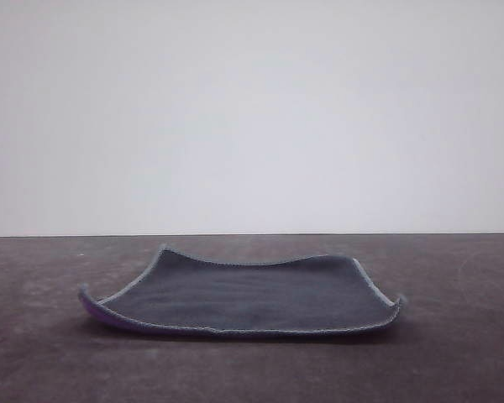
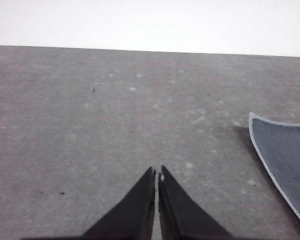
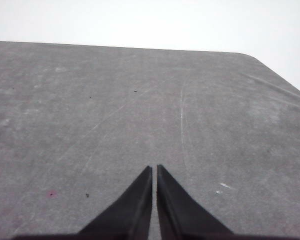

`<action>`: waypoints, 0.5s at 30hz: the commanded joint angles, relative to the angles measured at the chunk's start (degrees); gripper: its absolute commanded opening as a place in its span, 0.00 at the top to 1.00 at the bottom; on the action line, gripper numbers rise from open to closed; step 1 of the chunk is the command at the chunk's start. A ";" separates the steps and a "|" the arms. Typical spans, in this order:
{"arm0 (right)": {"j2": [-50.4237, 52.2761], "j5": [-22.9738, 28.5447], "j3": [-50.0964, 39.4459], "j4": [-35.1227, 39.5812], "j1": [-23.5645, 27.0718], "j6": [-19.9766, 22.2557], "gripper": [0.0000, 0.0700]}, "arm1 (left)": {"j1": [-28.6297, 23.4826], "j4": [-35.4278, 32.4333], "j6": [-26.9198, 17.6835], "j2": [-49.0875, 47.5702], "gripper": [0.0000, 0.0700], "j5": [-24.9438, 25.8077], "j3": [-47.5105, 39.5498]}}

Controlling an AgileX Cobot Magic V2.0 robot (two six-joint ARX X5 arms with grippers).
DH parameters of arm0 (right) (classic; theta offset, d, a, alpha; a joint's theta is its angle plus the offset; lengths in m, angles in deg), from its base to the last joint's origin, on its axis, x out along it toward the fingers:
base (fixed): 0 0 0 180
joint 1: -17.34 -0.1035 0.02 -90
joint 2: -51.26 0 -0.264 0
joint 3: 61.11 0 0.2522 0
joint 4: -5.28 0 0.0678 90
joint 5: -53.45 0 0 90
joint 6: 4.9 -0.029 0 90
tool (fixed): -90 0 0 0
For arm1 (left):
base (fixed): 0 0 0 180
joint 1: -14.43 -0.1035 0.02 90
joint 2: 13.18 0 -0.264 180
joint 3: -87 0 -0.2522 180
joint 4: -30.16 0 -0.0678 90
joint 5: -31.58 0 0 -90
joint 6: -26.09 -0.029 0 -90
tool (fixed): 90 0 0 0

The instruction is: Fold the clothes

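Observation:
The clothes are one small square cloth lying spread on the dark table, grey face up, with stitched grey edging. Its corners curl upward, and a strip of purple underside shows at the front left corner. In the left wrist view one corner of the clothes shows off to the side of my left gripper, which is shut, holds nothing and hovers over bare table. My right gripper is shut too, with nothing in it, above bare table away from the cloth.
The dark grey table carries faint scratches and specks. Its far edge and a rounded corner show in the right wrist view. A plain white wall stands behind the table.

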 commanded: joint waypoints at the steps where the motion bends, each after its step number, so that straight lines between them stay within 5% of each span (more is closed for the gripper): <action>1: 0.09 0.20 -0.33 0.61 0.13 0.28 0.98 | 0.00 0.48 0.04 -0.02 1.00 -0.09 -1.07; 15: 0.09 0.15 -0.33 0.77 0.13 0.24 0.98 | 0.00 -1.64 -0.22 -0.02 1.00 -3.30 -1.07</action>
